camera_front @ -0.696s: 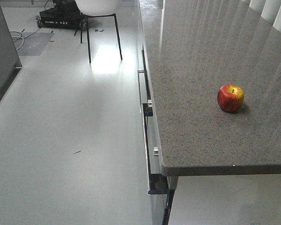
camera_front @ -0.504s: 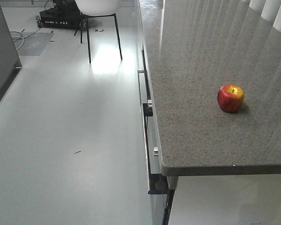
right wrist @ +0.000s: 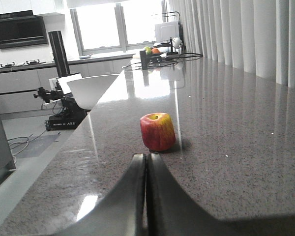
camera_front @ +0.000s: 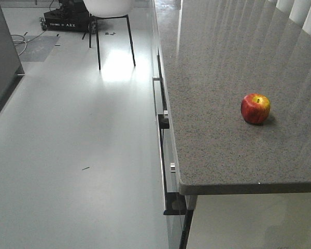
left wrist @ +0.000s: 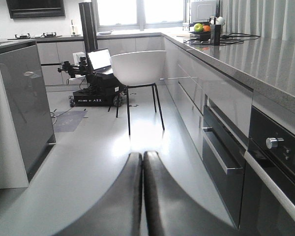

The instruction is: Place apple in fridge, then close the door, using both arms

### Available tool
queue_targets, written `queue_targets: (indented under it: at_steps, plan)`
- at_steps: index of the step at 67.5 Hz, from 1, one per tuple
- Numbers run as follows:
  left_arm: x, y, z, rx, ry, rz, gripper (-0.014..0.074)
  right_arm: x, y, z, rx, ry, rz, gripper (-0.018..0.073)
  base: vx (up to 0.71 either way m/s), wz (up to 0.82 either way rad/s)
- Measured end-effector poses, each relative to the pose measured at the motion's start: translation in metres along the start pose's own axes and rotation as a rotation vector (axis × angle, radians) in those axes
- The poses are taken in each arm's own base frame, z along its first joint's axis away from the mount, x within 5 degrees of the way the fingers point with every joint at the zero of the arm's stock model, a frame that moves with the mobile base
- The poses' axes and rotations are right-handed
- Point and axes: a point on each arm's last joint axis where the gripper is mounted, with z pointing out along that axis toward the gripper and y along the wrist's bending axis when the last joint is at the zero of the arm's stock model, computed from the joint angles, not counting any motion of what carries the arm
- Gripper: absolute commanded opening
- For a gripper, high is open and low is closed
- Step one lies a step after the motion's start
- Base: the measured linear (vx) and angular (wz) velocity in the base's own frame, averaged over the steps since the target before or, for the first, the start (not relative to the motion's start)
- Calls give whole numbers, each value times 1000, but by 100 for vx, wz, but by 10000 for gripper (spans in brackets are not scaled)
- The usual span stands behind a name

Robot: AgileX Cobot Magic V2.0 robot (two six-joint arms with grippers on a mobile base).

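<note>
The apple (camera_front: 255,108) is being supported upright by the speckled grey countertop (camera_front: 223,62), at 3 o'clock in the front view, apart from the counter edge. In the right wrist view it is being framed at 12 o'clock of the right gripper (right wrist: 147,158), near but untouched; the jaws are being held pressed together. The left gripper (left wrist: 142,156) is being held above the floor (left wrist: 88,162), jaws likewise pressed together, with a white chair (left wrist: 137,66) at 12 o'clock.
</note>
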Motion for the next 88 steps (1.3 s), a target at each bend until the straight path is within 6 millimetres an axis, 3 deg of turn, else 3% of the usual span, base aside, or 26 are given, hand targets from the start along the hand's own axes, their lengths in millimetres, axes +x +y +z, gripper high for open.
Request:
queue_targets:
  at_steps: [22, 30, 36, 49, 62, 68, 88]
  plan:
    - [0, 0, 0, 0, 0, 0, -6, -80, 14, 14, -38, 225, -146, 10, 0, 0]
    - [0, 0, 0, 0, 0, 0, -6, -98, 17, 29, -48, 311, -174, 78, 0, 0]
    - [0, 0, 0, 0, 0, 0, -6, -105, 18, 43, -55, 397, -187, 176, 0, 0]
    - [0, 0, 0, 0, 0, 0, -6, -101, 18, 81, -61, 577, -193, 466, 0, 0]
    - [0, 0, 0, 0, 0, 0, -6, -91, 17, 119, -59, 705, -184, 672, 0, 0]
    - [0, 0, 0, 0, 0, 0, -6, -85, 16, 137, -58, 760, -180, 708, 0, 0]
    - [0, 0, 0, 0, 0, 0, -6, -67, 9, 199, -31, 899, -225, 700, 0, 0]
